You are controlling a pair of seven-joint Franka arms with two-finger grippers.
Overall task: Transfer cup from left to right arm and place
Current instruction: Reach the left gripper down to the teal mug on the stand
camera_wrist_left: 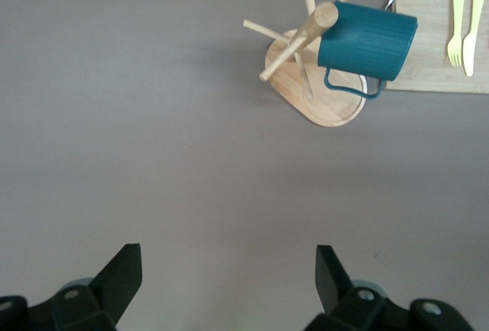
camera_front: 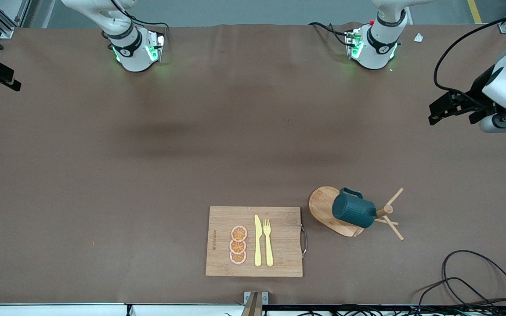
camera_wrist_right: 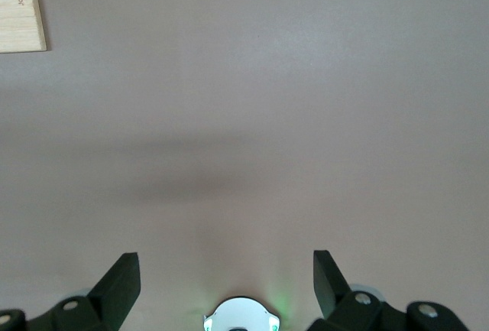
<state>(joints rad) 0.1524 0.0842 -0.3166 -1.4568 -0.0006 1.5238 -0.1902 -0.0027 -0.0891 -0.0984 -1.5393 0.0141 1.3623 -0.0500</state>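
cup (camera_front: 353, 211) well apart from left hand (camera_front: 444, 108)

The cup (camera_front: 353, 211) was a dark teal ribbed mug, hung tipped sideways on a peg of the wooden stand (camera_front: 330, 210), handle (camera_front: 350, 193) pointing away from the front camera.

Brown worktop (camera_front: 103, 175) had a bamboo cutting board (camera_front: 279, 259) sitting near the camera edge. On the board, a yellow knife (camera_front: 258, 241) and yellow fork (camera_front: 268, 242) lay side by side, with three orange slices (camera_front: 238, 245) stacked in a row just beside the knife. A wooden peg stand (camera_front: 323, 206) stood just beside the board's metal handle (camera_front: 304, 240), toward the left arm's end. Black cables (camera_front: 472, 281) were coiled well past the stand.
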